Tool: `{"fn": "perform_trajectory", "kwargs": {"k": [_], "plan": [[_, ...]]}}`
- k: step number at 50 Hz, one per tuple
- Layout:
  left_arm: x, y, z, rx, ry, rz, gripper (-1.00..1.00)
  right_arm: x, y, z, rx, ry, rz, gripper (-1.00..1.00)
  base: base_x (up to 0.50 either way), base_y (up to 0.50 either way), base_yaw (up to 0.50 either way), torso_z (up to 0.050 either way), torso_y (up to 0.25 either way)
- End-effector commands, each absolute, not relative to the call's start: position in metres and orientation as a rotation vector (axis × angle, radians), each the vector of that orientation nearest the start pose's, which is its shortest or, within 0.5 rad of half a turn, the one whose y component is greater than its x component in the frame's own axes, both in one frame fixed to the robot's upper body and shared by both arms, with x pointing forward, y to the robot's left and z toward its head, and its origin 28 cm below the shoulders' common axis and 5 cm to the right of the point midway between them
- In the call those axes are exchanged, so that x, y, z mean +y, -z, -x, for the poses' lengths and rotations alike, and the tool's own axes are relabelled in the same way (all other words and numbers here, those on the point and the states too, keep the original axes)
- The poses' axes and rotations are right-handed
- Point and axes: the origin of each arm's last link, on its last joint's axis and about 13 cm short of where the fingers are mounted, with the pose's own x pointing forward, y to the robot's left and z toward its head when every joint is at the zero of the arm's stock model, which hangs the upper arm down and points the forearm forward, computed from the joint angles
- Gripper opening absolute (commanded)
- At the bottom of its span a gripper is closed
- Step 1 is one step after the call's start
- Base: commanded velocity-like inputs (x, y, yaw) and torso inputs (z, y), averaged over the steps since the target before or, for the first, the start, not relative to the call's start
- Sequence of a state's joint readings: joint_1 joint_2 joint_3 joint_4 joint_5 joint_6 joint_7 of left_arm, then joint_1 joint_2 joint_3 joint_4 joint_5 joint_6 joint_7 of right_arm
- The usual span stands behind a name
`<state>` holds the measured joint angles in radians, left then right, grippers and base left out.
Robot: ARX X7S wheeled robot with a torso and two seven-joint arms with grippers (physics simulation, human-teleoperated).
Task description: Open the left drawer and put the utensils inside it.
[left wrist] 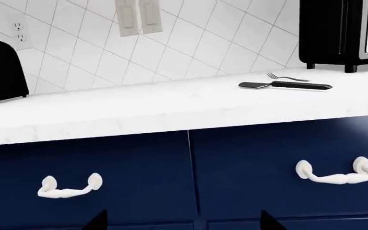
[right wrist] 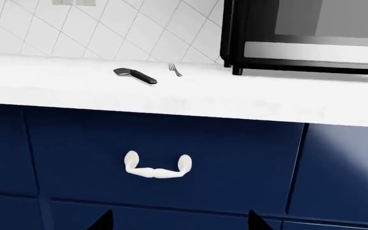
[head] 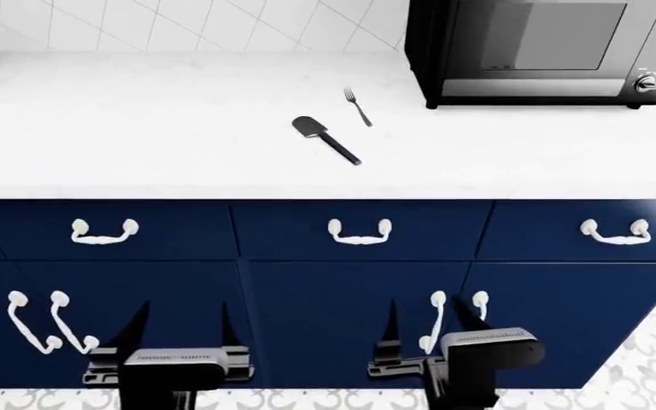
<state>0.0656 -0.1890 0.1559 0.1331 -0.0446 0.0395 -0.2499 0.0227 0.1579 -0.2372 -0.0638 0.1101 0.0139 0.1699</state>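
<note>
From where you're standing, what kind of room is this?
It looks like a kitchen, rendered in simulation: a white countertop runs over navy drawers, a black microwave sits at the back against a white tiled wall, and a spatula and fork lie on the counter.

Kitchen, as I see it: white marble-look countertop (head: 134, 128) over navy drawers and cabinet doors, black microwave (head: 545, 47) on it, white diagonal wall tiles (left wrist: 190, 43) behind.
</note>
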Motion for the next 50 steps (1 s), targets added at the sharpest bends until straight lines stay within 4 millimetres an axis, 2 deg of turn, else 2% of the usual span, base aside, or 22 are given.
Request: {"fn": "perform_trajectory", "kwargs": {"k": [1,11,14,19,28,35,41,50], "plan": [[0.218,-0.03,-0.196,-0.093,-0.094,-0.084,1.0,-0.08,-0.019,-0.229,-0.044,-0.128,-0.19,1.0,0.0,0.0,0.0,0.0,0.0],[0.218,-0.031,-0.196,-0.097,-0.098,-0.088,1.0,-0.077,-0.001,-0.259,0.004,-0.225,-0.74,1.0,0.0,0.0,0.0,0.0,0.0],[0.218,-0.03,-0.196,-0.1,-0.102,-0.105,1.0,-0.077,0.001,-0.261,0.0,-0.265,-0.869,1.0,0.0,0.0,0.0,0.0,0.0],[0.218,-0.03,-0.196,-0.106,-0.107,-0.108,1.0,-0.078,0.006,-0.267,0.03,-0.195,-1.024,1.0,0.0,0.0,0.0,0.0,0.0],[0.219,-0.029,-0.197,-0.105,-0.116,-0.098,1.0,-0.082,0.011,-0.279,0.029,-0.124,-1.083,1.0,0.0,0.0,0.0,0.0,0.0],[0.22,-0.03,-0.196,-0.102,-0.121,-0.09,1.0,-0.069,0.007,-0.287,0.061,-0.148,-1.085,1.0,0.0,0.0,0.0,0.0,0.0],[0.225,-0.033,-0.197,-0.102,-0.144,-0.078,1.0,-0.057,0.01,-0.293,0.098,-0.173,-1.082,1.0,0.09,0.0,0.0,0.0,0.0],[0.227,-0.034,-0.198,-0.103,-0.156,-0.07,1.0,-0.056,0.009,-0.298,0.098,-0.157,-1.052,1.0,0.16,0.0,0.0,0.0,0.0]]}}
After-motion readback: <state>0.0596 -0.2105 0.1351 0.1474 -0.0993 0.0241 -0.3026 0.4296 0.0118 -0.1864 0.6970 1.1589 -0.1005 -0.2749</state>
